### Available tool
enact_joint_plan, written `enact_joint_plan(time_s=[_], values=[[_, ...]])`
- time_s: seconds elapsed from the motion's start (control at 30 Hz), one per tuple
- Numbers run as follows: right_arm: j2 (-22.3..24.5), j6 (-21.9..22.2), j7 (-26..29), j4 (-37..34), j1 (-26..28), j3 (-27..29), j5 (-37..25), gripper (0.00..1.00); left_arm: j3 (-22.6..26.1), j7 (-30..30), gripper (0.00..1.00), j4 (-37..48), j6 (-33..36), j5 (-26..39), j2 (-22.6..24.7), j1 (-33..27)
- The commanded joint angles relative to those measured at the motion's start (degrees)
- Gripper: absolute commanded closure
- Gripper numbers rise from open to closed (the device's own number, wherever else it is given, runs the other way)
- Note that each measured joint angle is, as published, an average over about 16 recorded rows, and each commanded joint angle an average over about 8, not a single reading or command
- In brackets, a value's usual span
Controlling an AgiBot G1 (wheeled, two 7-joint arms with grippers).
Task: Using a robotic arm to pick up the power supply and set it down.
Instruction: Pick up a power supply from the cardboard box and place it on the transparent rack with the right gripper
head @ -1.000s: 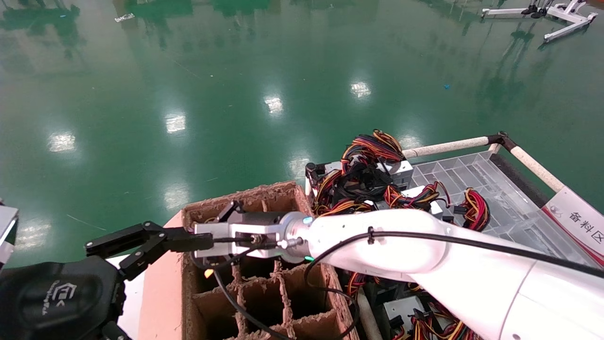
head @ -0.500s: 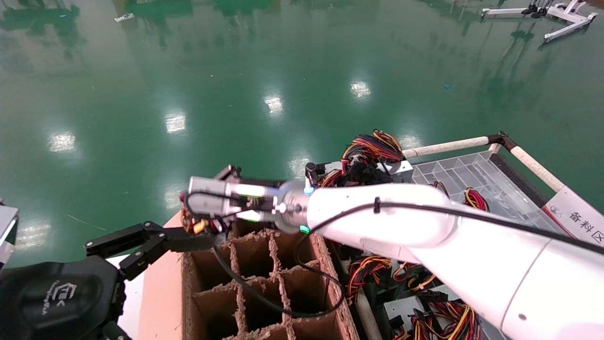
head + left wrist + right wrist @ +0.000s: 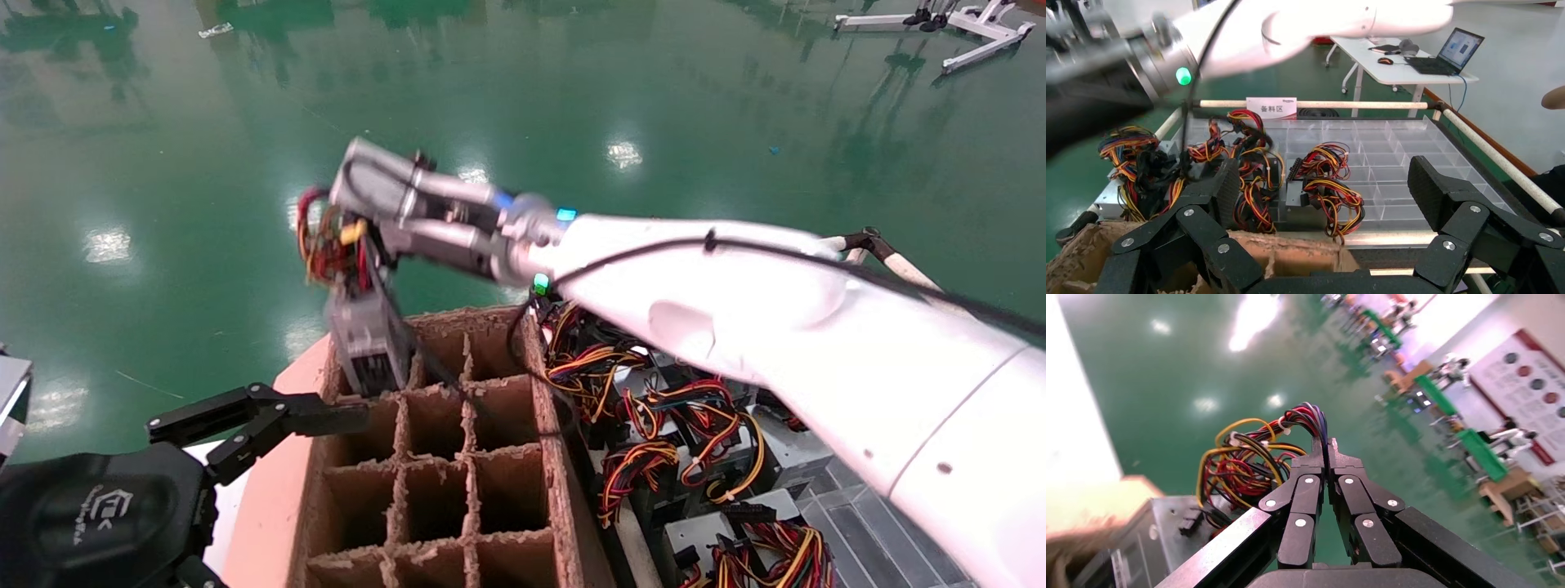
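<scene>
My right gripper (image 3: 347, 233) is shut on the red, yellow and black wire loop (image 3: 324, 238) of a power supply. The silver-grey box (image 3: 368, 341) hangs tilted below it, over the far left corner of the cardboard divider box (image 3: 458, 474). In the right wrist view the fingertips (image 3: 1326, 448) pinch the wires (image 3: 1248, 456), and the metal box (image 3: 1153, 536) shows beside the fingers. My left gripper (image 3: 245, 416) is parked at the near left beside the cardboard box, its jaws wide open with nothing between them (image 3: 1321, 184).
A clear compartment tray (image 3: 866, 539) to the right of the cardboard box holds several more power supplies (image 3: 686, 425) with wire bundles. White rails (image 3: 1315, 104) edge the tray. Glossy green floor lies beyond. A table with a laptop (image 3: 1453, 52) stands farther off.
My right arm has risen from the cardboard box's far cells, drawing the power supply up by its wires. It now hangs above the box's far left corner. The left gripper has not moved.
</scene>
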Motion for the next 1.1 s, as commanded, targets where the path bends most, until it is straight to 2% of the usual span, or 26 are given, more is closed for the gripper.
enact_joint_plan(time_s=[0.03,0.2,0.5,0.7,0.83,1.1], values=[[0.10,-0.28,-1.43,-0.47,0.45,1.51,1.57,1.00,0.00,0.00,0.00,0.00,0.00,0.00,0.00,0.00],[0.96,-4.94,-5.82,-3.09,1.30,6.35,6.02,1.00,0.00,0.00,0.00,0.00,0.00,0.00,0.00,0.00],[6.34,-18.30,-12.38,-9.68,2.93,14.93,13.31,1.00,0.01,0.00,0.00,0.00,0.00,0.00,0.00,0.00],[13.13,-24.61,-13.49,-13.10,4.03,16.49,14.28,1.00,0.01,0.00,0.00,0.00,0.00,-0.01,0.00,0.00],[18.49,-28.41,-12.29,-14.30,3.87,16.71,14.63,1.00,0.01,0.01,0.00,0.00,0.00,-0.01,0.00,0.00],[30.85,-32.24,-10.14,-13.50,3.41,16.45,13.82,1.00,0.01,0.01,0.00,0.00,-0.01,-0.01,-0.01,0.00]])
